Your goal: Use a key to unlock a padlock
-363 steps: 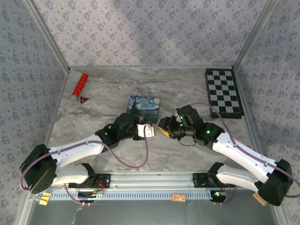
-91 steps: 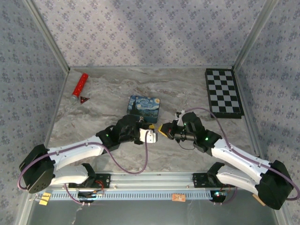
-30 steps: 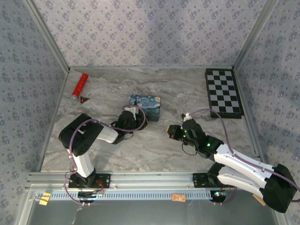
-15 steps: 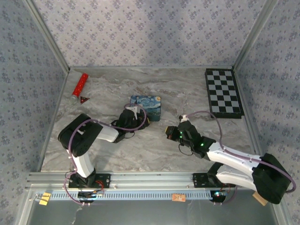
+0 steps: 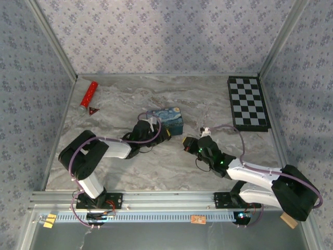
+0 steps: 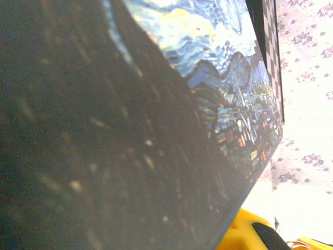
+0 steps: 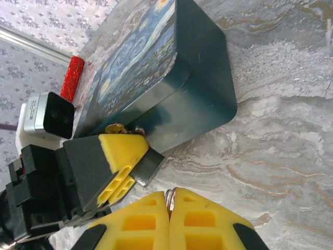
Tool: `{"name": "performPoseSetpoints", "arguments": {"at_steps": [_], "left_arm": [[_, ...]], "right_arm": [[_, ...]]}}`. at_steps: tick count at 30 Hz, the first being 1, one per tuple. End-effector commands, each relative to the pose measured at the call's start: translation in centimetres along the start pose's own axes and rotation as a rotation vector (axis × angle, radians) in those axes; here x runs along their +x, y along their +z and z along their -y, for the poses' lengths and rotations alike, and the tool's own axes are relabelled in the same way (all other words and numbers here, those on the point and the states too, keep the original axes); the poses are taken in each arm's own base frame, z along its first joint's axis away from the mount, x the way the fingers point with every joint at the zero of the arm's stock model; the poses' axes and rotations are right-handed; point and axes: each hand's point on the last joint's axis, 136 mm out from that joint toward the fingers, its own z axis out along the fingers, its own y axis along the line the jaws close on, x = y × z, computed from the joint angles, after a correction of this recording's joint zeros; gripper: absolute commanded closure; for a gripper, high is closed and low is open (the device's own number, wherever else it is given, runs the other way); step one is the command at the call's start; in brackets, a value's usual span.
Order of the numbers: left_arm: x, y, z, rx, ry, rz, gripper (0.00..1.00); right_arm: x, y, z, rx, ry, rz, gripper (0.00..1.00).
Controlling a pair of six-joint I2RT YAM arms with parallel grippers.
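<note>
Right wrist: right gripper (image 7: pixel 171 201) fingers pressed together, pinching a small silver ring (image 7: pixel 169 195), near the blue tin (image 7: pixel 203 88). Padlock (image 7: pixel 148 166), a dark lump, sits at the left gripper's (image 7: pixel 136 156) yellow fingertip against the tin's side wall. Cannot tell whether those jaws clamp it.

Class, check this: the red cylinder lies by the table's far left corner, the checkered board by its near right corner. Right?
No. The top external view shows the checkered board by the far right corner; the red cylinder is by the far left corner.
</note>
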Motion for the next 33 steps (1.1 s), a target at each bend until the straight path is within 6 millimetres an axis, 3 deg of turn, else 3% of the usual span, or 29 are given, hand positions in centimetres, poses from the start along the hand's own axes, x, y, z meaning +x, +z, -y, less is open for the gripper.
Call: {"name": "performPoseSetpoints", "arguments": {"at_steps": [1, 10, 19, 33], "left_arm": [[-1.2, -0.6, 4.9, 0.144, -0.088, 0.042, 1.0], [-0.7, -0.7, 7.0, 0.225, -0.261, 0.097, 1.0], [-1.4, -0.8, 7.6, 0.346, -0.388, 0.163, 1.0], [-0.9, -0.7, 8.4, 0.393, -0.434, 0.158, 1.0]], "right_arm": [[-1.2, -0.4, -0.5, -0.029, 0.048, 0.076, 1.0], [-2.3, -0.9, -0.4, -0.024, 0.174, 0.142, 1.0], [-2.1, -0.3, -0.7, -0.038, 0.279, 0.136, 1.0], [-2.4, -0.3, -0.8, -0.061, 0.297, 0.161, 1.0]]}}
